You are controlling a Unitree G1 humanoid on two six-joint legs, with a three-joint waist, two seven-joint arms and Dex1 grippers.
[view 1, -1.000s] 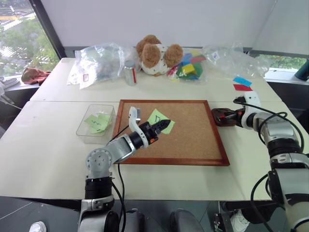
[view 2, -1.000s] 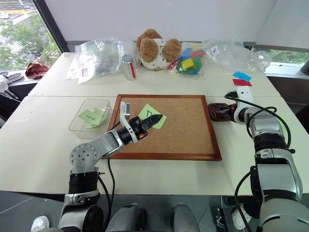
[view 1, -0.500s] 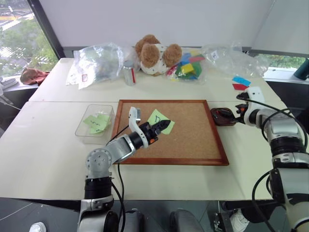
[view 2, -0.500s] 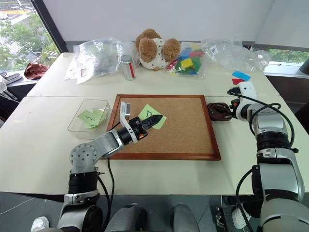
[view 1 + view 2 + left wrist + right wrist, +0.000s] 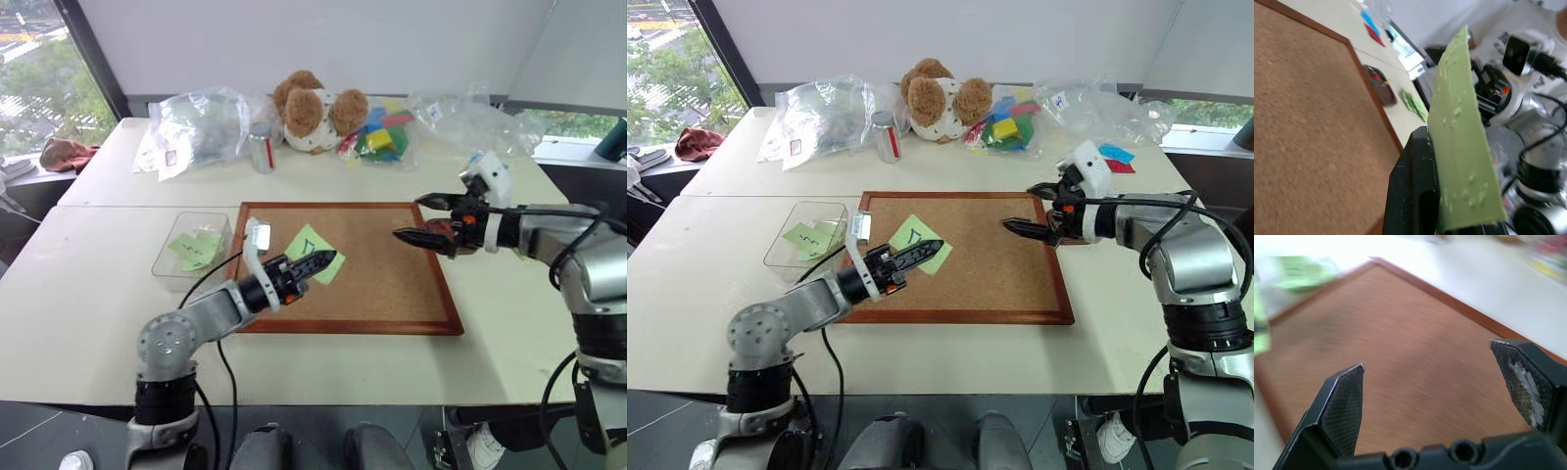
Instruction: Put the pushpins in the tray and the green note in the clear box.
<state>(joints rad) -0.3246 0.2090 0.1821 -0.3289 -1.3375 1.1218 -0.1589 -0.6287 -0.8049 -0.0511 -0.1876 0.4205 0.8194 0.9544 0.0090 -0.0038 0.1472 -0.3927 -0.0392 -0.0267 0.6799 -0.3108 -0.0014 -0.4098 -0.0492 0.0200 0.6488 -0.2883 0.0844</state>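
Observation:
My left gripper is shut on the green note and holds it tilted above the left part of the cork board. In the left wrist view the green note stands up out of the fingers, its broad face in view. My right gripper is open and empty, hovering over the board's right part; its fingers stand wide apart. The tray lies just off the board's right edge with small coloured specks in it; I cannot make out the pushpins. The clear box sits left of the board and holds light-green notes.
At the back of the table are a teddy bear, clear plastic bags, a bag of coloured blocks and a small jar. Blue and red notes lie far right. A red cloth lies far left.
The right gripper opened and swung from the tray up and left over the board. The left gripper drew back and left a little with the note.

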